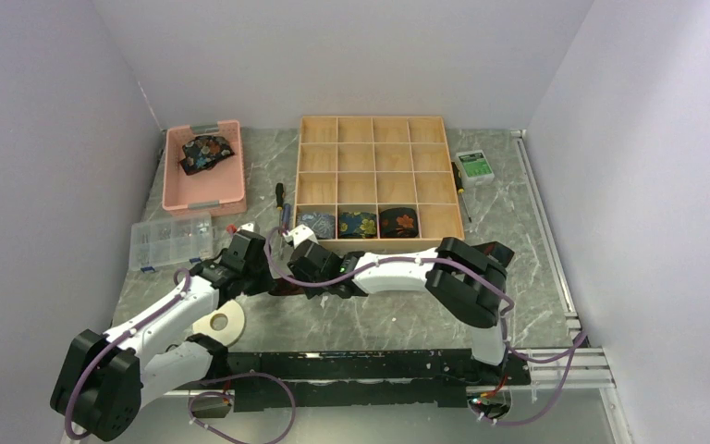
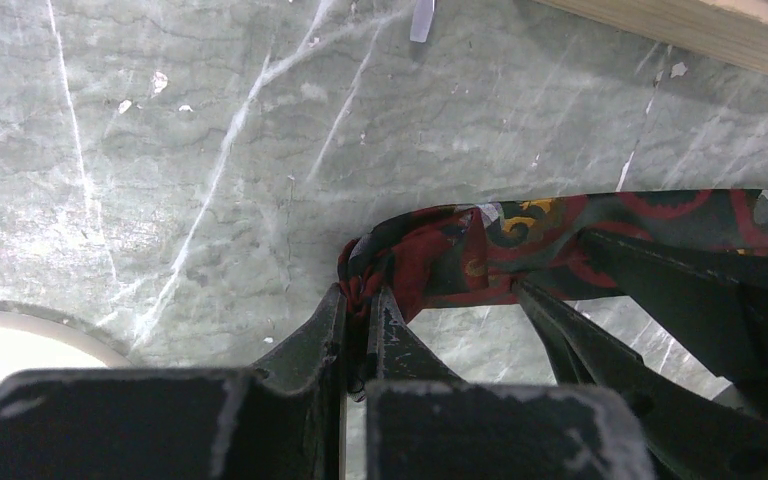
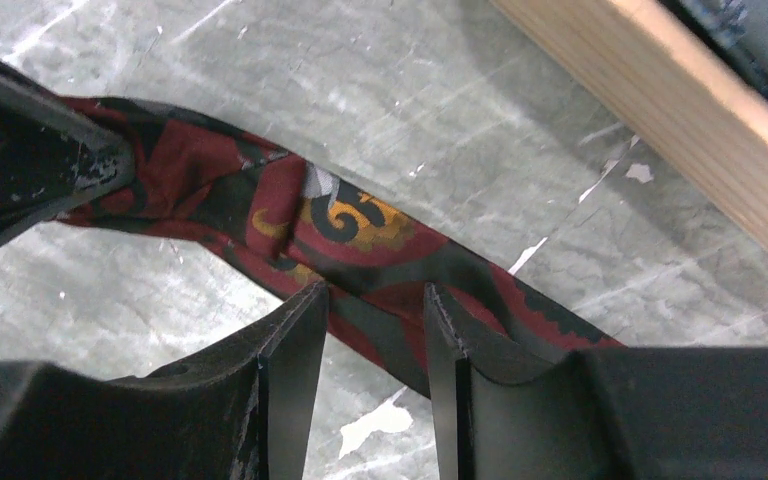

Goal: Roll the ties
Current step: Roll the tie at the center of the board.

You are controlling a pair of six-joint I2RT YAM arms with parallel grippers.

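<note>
A maroon and black tie [image 2: 560, 235] with orange swirls lies stretched on the grey marble table. My left gripper [image 2: 365, 295] is shut on its bunched end, low over the table. My right gripper [image 3: 375, 300] is open, its fingertips both over the strip [image 3: 340, 225], a short way along from the left gripper. In the top view both grippers meet mid-table, left [image 1: 263, 275] and right [image 1: 288, 277], and the arms mostly hide the tie. Three rolled ties [image 1: 358, 223] sit in the bottom row of the wooden grid box [image 1: 374, 118]. Another tie [image 1: 206, 151] lies in the pink bin [image 1: 177, 185].
The wooden box wall [image 3: 660, 110] stands just beyond the grippers. A clear plastic organiser [image 1: 172, 240] and a tape roll [image 1: 220, 322] lie to the left. Screwdrivers [image 1: 280, 196] lie beside the box, and a small green device [image 1: 473, 166] is at the right.
</note>
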